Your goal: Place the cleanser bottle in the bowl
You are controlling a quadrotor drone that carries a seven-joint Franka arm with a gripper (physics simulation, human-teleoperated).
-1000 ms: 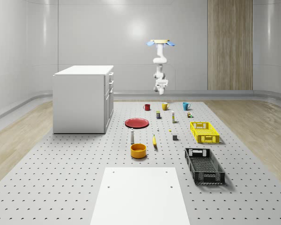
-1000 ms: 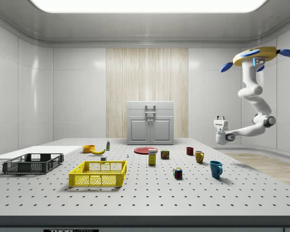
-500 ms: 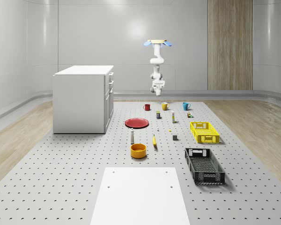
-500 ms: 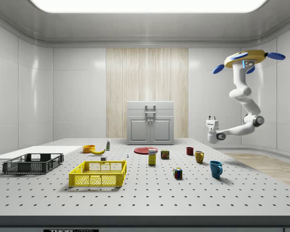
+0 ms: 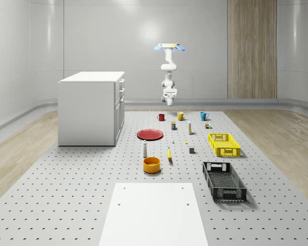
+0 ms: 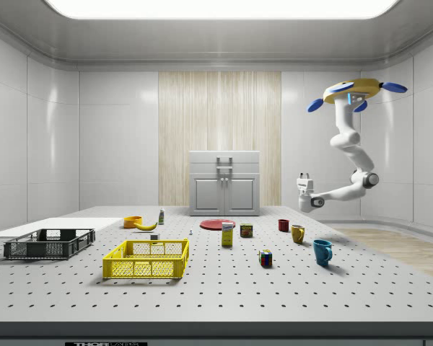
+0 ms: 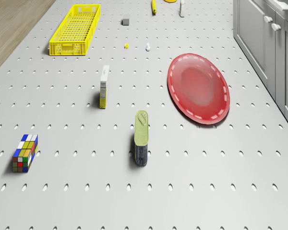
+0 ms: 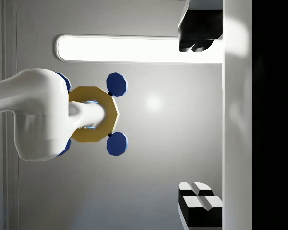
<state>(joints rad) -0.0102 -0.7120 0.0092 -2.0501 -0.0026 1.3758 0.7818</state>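
Lately the drone (image 6: 352,90) has slid toward the side view's left, and it now hovers high over the far end of the counter (image 5: 66,195), above the row of mugs. The arm hangs beneath it with the claw (image 6: 303,184) turned upward. In the wrist view its fingers (image 8: 197,203) stand wide apart with nothing between them. I judge this to be the approach only, since most of the counter still lies between the robot and its target.

Going outward from the drone, the red plate (image 5: 150,134) lies bare. The yellow crate (image 5: 224,152), at the whole-scene view's right, looks empty. Beyond them the cleanser bottle (image 5: 145,149) stands upright on the counter, untouched, just beside the orange bowl (image 5: 151,166) but apart from it. That bowl holds nothing that I can see. Farthest off, the black crate (image 5: 230,195) also looks empty.
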